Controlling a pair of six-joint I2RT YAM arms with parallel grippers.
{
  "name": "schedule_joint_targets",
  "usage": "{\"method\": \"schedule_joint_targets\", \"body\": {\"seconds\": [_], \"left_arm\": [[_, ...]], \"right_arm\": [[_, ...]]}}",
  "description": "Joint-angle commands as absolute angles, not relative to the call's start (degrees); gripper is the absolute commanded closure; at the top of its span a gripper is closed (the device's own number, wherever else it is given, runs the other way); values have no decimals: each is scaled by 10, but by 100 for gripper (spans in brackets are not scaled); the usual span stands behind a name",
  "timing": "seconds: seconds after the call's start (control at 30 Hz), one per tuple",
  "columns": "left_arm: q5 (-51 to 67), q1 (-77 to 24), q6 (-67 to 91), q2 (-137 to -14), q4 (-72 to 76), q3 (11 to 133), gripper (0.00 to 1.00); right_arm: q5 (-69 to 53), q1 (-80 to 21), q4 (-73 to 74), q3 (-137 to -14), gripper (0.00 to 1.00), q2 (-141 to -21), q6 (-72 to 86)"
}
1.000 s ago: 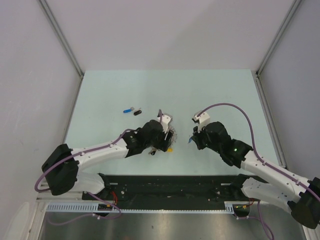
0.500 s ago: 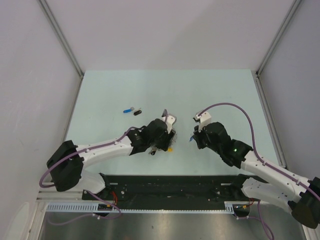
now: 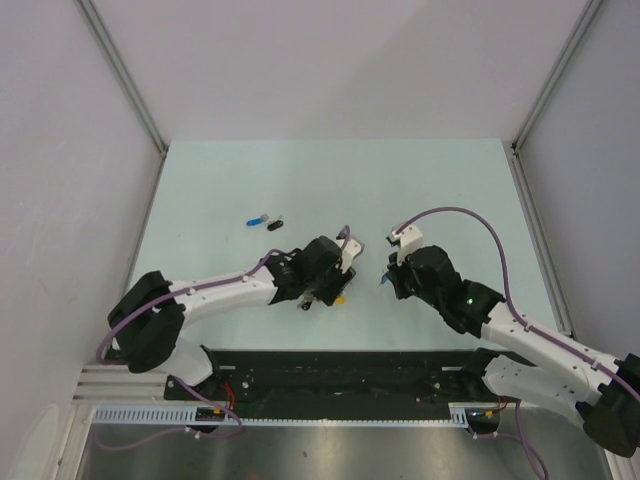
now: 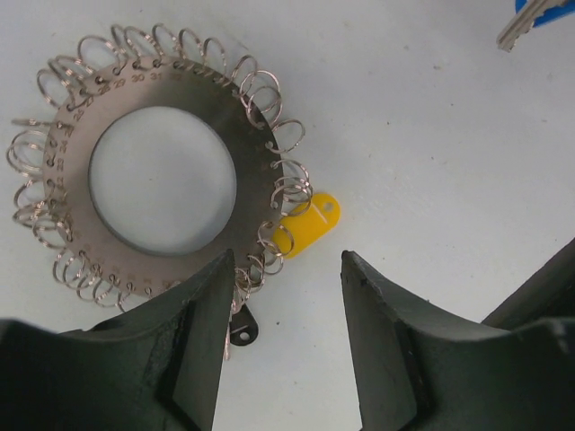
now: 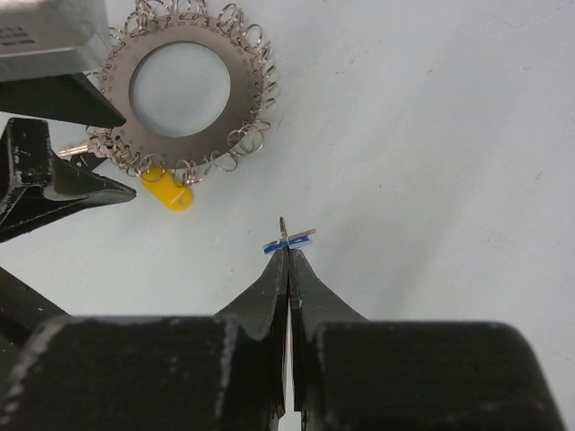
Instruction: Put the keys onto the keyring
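The keyring (image 4: pixel 254 184), a flat grey ring fringed with wire loops, lies on the table. A yellow key (image 4: pixel 305 224) and a black key (image 4: pixel 241 330) hang from its loops. My left gripper (image 4: pixel 286 260) hovers open over the ring's lower right edge, its left finger (image 4: pixel 202 314) overlapping the loops and bare table between the jaws. In the top view it (image 3: pixel 335 272) hides most of the ring. My right gripper (image 5: pixel 289 251) is shut on a blue key (image 5: pixel 290 239), held a little right of the keyring (image 5: pixel 244 90) and the yellow key (image 5: pixel 169 191).
A loose blue key (image 3: pixel 258 218) and a loose black key (image 3: pixel 274 224) lie on the pale green table (image 3: pixel 450 190), up and left of the left arm. White walls with metal posts close in the table on three sides.
The left arm has come down lower over the keyring and its jaws have narrowed somewhat. The right gripper has stayed put with the blue key.
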State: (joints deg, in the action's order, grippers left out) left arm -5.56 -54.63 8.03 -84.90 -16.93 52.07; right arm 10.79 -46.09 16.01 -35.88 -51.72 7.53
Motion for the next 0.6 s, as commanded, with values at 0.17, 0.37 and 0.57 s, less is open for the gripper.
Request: {"method": "schedule_joint_targets", "body": {"seconds": [0.17, 0.37, 0.57], "left_arm": [[37, -511, -55, -889, -125, 537, 54], [56, -509, -78, -931, -124, 559, 60], [51, -509, -77, -940, -119, 564, 63]], "right_arm": [[118, -466, 145, -353, 100, -506, 82], [111, -466, 141, -347, 100, -508, 82], [116, -465, 142, -345, 100, -505, 82]]}}
